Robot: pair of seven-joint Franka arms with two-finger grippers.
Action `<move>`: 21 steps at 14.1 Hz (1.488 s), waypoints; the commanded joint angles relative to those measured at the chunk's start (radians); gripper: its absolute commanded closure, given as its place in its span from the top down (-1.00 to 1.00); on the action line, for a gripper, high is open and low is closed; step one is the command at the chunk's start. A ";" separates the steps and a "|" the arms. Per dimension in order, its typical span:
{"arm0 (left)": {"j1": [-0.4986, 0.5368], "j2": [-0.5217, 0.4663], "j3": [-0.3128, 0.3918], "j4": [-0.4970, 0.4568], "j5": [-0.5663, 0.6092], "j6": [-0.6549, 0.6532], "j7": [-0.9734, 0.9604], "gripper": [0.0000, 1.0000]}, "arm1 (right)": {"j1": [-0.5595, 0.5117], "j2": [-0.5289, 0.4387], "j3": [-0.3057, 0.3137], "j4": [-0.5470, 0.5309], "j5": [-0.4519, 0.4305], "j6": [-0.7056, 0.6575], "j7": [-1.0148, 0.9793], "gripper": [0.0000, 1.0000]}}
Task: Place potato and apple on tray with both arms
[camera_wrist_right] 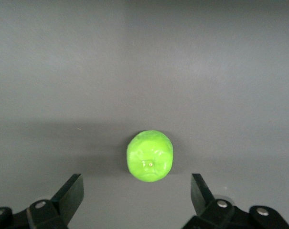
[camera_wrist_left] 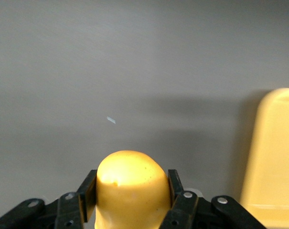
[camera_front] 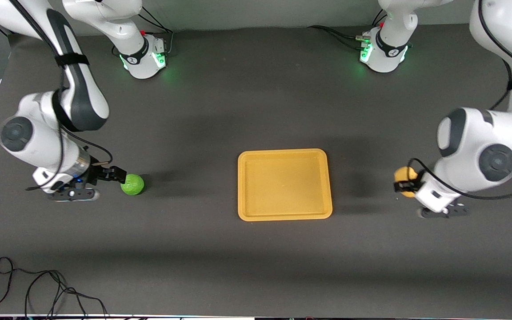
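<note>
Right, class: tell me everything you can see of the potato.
The potato is a small, lumpy, yellow-orange oval with a matte surface that looks like plastic. The left gripper is shut on it, a black finger pressing each flank, with its rounded end poking out past the fingertips. It is at the left arm's end of the table, beside the tray and not yet on it.

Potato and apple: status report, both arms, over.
Left tool shut on potato, beside tray. Right tool open, just short of apple on table. Tray holds nothing. Nothing in the way.
</note>
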 commanded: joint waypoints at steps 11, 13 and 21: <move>-0.318 0.221 0.008 -0.023 0.065 0.293 -0.383 -0.06 | 0.016 0.150 -0.039 -0.104 -0.075 0.241 0.040 0.96; -0.322 0.234 0.008 -0.023 0.072 0.299 -0.383 0.17 | 0.024 0.165 -0.037 -0.098 -0.077 0.255 0.087 0.73; -0.322 0.248 0.008 -0.008 0.080 0.299 -0.383 1.00 | 0.080 0.102 -0.031 -0.015 -0.058 0.078 0.146 -0.03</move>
